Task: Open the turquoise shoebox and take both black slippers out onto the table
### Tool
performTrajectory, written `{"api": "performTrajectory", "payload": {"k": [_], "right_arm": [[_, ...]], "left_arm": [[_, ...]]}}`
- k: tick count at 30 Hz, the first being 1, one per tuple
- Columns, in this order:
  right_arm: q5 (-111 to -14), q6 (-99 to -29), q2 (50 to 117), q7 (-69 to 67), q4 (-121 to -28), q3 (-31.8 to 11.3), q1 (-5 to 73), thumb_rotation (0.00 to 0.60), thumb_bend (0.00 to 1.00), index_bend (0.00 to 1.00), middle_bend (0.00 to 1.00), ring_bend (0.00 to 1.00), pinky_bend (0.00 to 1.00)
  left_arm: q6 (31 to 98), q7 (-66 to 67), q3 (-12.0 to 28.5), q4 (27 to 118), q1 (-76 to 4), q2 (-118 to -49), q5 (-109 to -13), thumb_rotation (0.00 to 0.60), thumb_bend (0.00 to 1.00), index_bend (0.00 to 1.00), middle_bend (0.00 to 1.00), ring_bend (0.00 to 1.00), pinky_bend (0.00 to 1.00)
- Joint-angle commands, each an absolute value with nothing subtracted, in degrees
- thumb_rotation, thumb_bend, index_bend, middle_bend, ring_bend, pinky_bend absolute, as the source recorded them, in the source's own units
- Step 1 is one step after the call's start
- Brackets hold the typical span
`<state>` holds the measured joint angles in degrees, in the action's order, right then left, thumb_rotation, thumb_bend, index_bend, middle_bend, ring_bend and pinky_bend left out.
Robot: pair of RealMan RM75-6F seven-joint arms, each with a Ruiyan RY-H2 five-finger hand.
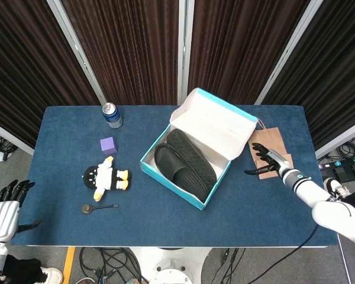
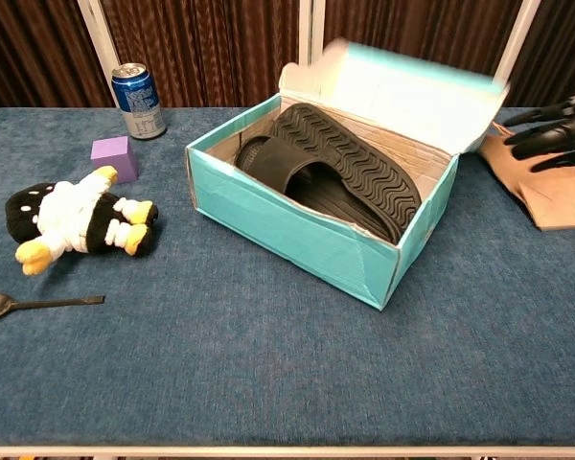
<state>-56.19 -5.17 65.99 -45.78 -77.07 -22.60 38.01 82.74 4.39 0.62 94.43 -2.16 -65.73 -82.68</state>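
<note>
The turquoise shoebox (image 1: 165,173) (image 2: 297,230) stands open in the middle of the table, its lid (image 1: 216,121) (image 2: 402,91) thrown back toward the far right and blurred in the chest view. Two black slippers (image 1: 186,163) (image 2: 340,168) lie inside, one sole up. My right hand (image 1: 265,161) (image 2: 559,132) hovers just right of the box with fingers spread, holding nothing and clear of the lid. My left hand (image 1: 5,210) hangs off the table's left front corner, fingers apart and empty.
A brown paper bag (image 1: 272,145) (image 2: 546,187) lies flat under the right hand. Left of the box are a blue can (image 1: 112,115) (image 2: 138,100), a purple cube (image 1: 108,145) (image 2: 113,158), a penguin plush (image 1: 105,178) (image 2: 77,222) and a spoon (image 1: 99,207) (image 2: 38,304).
</note>
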Motion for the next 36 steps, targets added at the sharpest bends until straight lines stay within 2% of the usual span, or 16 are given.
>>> {"api": "performTrajectory", "payload": {"k": [1, 5, 9, 13, 16, 24, 30, 36], "right_arm": [[-59.5, 0.2, 61.5, -40.3, -78.6, -23.7, 37.3, 0.600, 0.00, 0.00, 0.01, 0.00, 0.00], [-61.1, 0.8, 59.2, -35.7, -82.8, -27.6, 33.5, 0.600, 0.00, 0.00, 0.04, 0.00, 0.00], [-64.9, -6.1, 58.3, -31.6, -90.0, -34.2, 26.8, 0.600, 0.00, 0.00, 0.10, 0.00, 0.01], [-72.2, -14.6, 59.8, -30.2, -95.2, -37.0, 23.3, 0.600, 0.00, 0.06, 0.17, 0.01, 0.05], [-77.4, -19.2, 62.1, -30.0, -96.4, -36.2, 24.4, 0.600, 0.00, 0.11, 0.21, 0.04, 0.08], [-84.8, -25.4, 69.6, -22.5, -93.2, -30.6, 34.6, 0.600, 0.02, 0.12, 0.22, 0.04, 0.12], [-82.4, -27.3, 77.6, -5.8, -86.7, -26.5, 43.1, 0.600, 0.02, 0.12, 0.21, 0.04, 0.12], [-74.3, -30.8, 86.6, 9.5, -80.3, -23.4, 49.2, 0.600, 0.02, 0.15, 0.21, 0.04, 0.12]], "left_arm": [[82.8, 4.5, 0.7, 94.7, -2.2, -65.7, -82.8, 0.600, 0.00, 0.16, 0.10, 0.02, 0.13], [83.3, 4.6, 0.8, 94.9, -2.2, -65.7, -82.9, 0.600, 0.00, 0.16, 0.10, 0.02, 0.13], [83.7, 4.8, 0.9, 94.8, -2.1, -65.7, -82.9, 0.600, 0.00, 0.16, 0.10, 0.02, 0.13], [83.8, 4.7, 1.0, 94.8, -2.1, -65.9, -82.9, 0.600, 0.00, 0.16, 0.10, 0.02, 0.13], [83.8, 4.4, 0.9, 94.4, -2.0, -66.1, -82.8, 0.600, 0.00, 0.16, 0.10, 0.02, 0.13], [84.2, 3.4, 0.8, 93.3, -1.3, -66.4, -82.1, 0.600, 0.00, 0.16, 0.10, 0.02, 0.13], [84.2, 2.3, 0.7, 92.1, -1.1, -66.9, -82.1, 0.600, 0.00, 0.16, 0.10, 0.02, 0.13], [84.1, 1.4, 0.9, 90.9, -1.1, -67.1, -81.9, 0.600, 0.00, 0.16, 0.10, 0.02, 0.13]]}}
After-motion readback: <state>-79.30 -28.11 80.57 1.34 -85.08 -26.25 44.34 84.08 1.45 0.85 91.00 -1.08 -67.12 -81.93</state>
